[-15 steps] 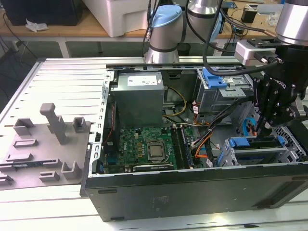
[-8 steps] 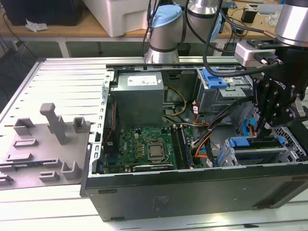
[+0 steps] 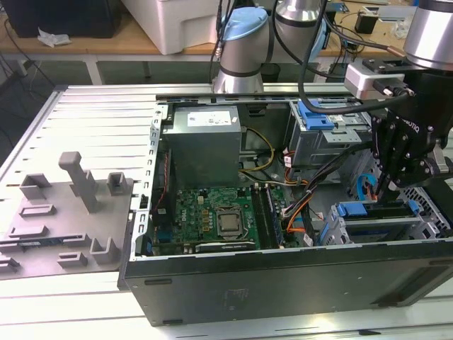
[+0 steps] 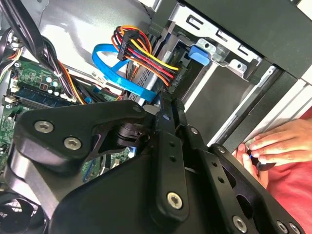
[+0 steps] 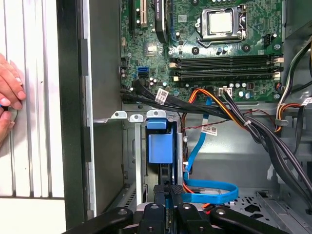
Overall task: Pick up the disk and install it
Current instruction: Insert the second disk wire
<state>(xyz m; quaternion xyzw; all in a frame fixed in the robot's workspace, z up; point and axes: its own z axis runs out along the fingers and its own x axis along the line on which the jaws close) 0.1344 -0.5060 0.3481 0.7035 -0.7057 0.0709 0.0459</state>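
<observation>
In the exterior view, the black side wall of the open computer case [image 3: 283,283] is nearest, across the lower part of the frame. At the lower left, a grey fixture plate [image 3: 64,212] with upright blocks lies on the slatted table [image 3: 99,106].

Just behind the case wall, at the right of the frame, the black gripper [image 3: 388,188] hangs down into the case, above the metal drive cage [image 3: 333,230] in the lower right corner.

In the first wrist view, the gripper [image 5: 170,191] is at the bottom centre and its two fingers are drawn together, with only a thin gap between them. Directly above the tips, the disk [image 5: 161,146] stands on its edge inside the cage slot, with its blue rail facing the camera. I cannot tell if the tips touch it. A blue flat cable [image 5: 209,192] curls just to the right of the fingers.

In the second wrist view, the same cable [image 4: 114,66] loops at the upper left, beside a bundle of coloured wires [image 4: 146,51].

A person's hand [image 5: 7,97] rests on the table outside the case, at the left edge of the first wrist view.

Further back in the exterior view, the green motherboard [image 3: 212,212] lies in the centre of the frame, the grey power supply [image 3: 204,145] stands above it, and the robot arm [image 3: 432,28] is at the upper right.
</observation>
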